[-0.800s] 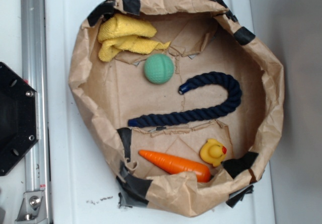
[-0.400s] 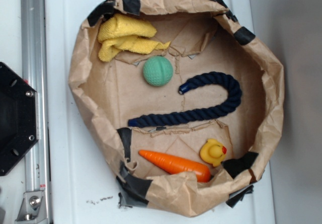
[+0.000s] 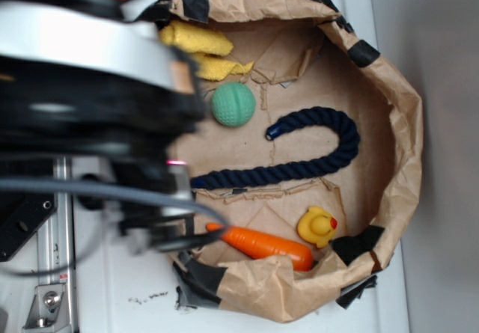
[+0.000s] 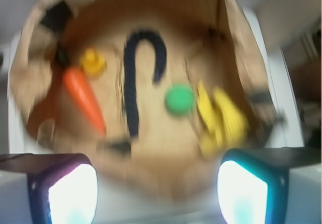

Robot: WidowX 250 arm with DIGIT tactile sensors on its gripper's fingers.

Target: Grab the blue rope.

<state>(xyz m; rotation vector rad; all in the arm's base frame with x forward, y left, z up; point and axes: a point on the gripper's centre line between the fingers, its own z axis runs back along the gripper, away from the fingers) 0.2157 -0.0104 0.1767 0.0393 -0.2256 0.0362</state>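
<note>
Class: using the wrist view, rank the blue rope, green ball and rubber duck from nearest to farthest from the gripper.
From the gripper:
1. Blue rope, its straight end reaching closest, centre.
2. Green ball, right of the rope.
3. Rubber duck, far left.

The exterior view looks straight down from overhead, taking in the whole brown paper tray [image 3: 404, 123] and the white table [image 3: 112, 288] beyond its left edge. The robot arm [image 3: 82, 86], blurred and near the lens, covers the upper left corner of that view. The wrist view is blurred and looks down at a slant from outside one edge of the tray [image 4: 241, 53], its two fingertips [image 4: 65, 189] filling the bottom corners. Both views share the tray floor.
</note>
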